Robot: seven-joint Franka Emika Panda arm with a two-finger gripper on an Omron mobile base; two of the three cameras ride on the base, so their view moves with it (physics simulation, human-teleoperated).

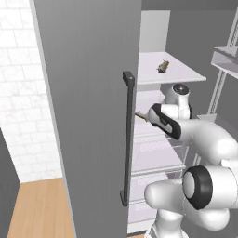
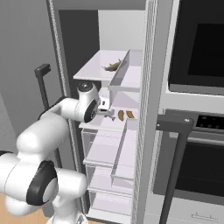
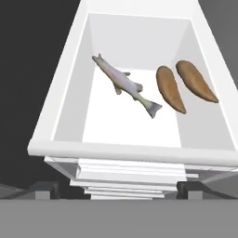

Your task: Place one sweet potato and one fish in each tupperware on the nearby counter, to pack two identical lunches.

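- The gripper (image 3: 116, 189) is spread wide and holds nothing; in the hand view its two dark tips sit far apart at the bottom, just short of the front lip of a white fridge shelf (image 3: 125, 152).
- Beyond that lip, the fish (image 3: 125, 85) lies on the shelf floor at about 12 o'clock from the gripper. Its long axis runs from 10 o'clock at the head to 4 o'clock at the tail, so the fingers stand at a slant to it.
- Just beside the tail, toward 1 o'clock, lie two sweet potatoes: the near sweet potato (image 3: 170, 89) and, just beyond it to the right, the far sweet potato (image 3: 196, 81). Both run roughly parallel to the fish, apart from it and from each other.
- Judgement: the fish is the straightest reach, but the wrist would need to roll to close across its narrow body.
- In the right base view, a second fish (image 2: 112, 66) rests on the shelf above.
- The open fridge door (image 1: 88, 116) stands close on the arm's left.
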